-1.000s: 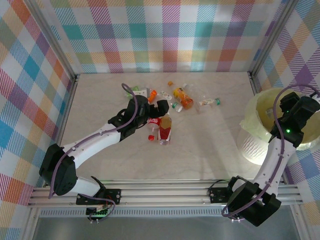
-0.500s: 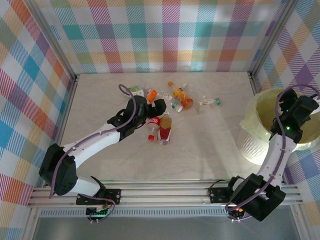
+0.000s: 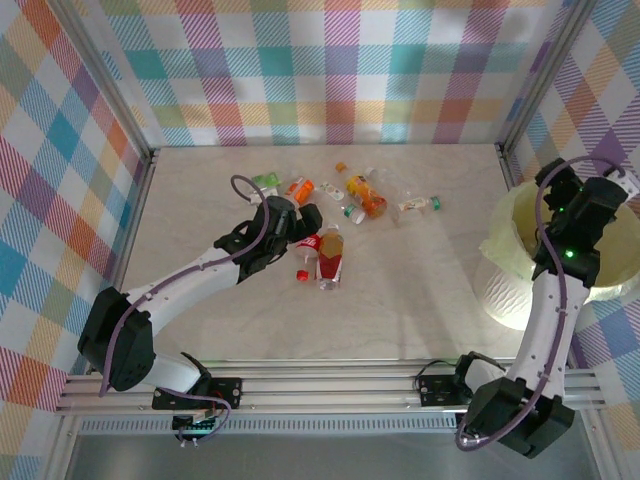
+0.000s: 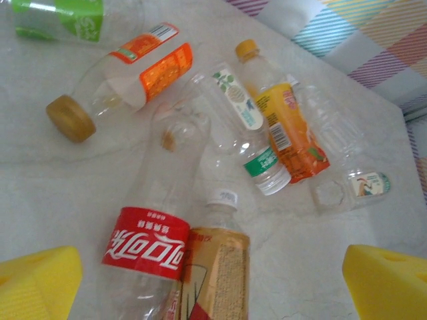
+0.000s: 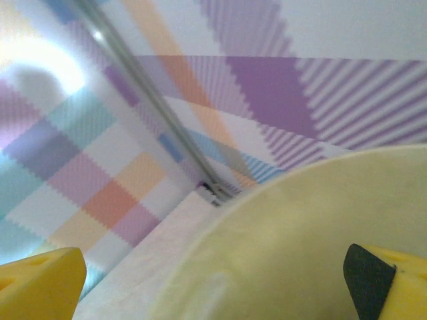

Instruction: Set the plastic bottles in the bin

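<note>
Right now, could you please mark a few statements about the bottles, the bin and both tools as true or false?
1. The left tool hangs open above the red-labelled bottle. True.
2. The bin stands at the left edge of the table. False: it stands at the right edge.
3. The right tool grips a bottle. False: it is open and empty, above the bin.
4. A green-labelled bottle lies on the table. True.
5. The orange-labelled bottle has a blue cap. False: its cap is tan.
</note>
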Tool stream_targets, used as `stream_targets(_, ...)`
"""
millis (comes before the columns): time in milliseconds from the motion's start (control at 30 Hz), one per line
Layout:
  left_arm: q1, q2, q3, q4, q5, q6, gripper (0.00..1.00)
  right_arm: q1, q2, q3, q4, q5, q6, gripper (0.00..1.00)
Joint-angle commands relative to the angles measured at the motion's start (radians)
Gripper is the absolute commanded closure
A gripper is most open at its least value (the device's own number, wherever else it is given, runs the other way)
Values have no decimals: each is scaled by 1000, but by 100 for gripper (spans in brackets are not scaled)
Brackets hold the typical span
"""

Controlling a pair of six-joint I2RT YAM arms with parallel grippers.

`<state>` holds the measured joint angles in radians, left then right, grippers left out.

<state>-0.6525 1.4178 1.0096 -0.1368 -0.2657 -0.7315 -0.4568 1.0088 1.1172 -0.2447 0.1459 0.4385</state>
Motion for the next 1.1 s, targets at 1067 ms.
stream_targets(1067,48,6,-80,-288,-25,-264,0,1093,451,-10,-95,-52,121,0)
